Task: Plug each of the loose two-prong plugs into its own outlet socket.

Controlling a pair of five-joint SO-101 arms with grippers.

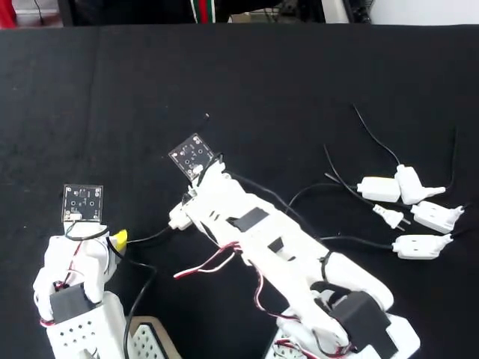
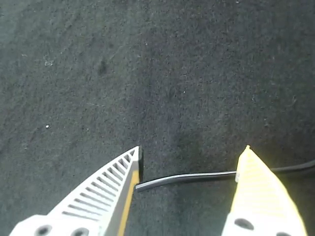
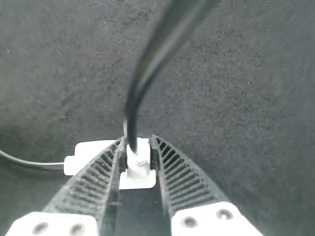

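The right gripper (image 3: 137, 141) pinches a white plug (image 3: 138, 174), whose black cable (image 3: 162, 44) rises straight up in front of its fingers. A white socket (image 3: 88, 151) lies just beside one finger's outer side. The left gripper (image 2: 192, 148) is spread, and a thin cable (image 2: 187, 177) lies across the gap. The other plugs (image 1: 408, 213) lie well apart from both grippers. A black cloth (image 1: 284, 82) covers the table, with clutter along its far edge.

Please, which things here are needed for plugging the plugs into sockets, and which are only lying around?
For the job: plug in the right fingers; socket beside it; cable between the left fingers; loose plug and sockets at the right of the table.
Lying about: red thing and striped thing beyond the table's far edge.
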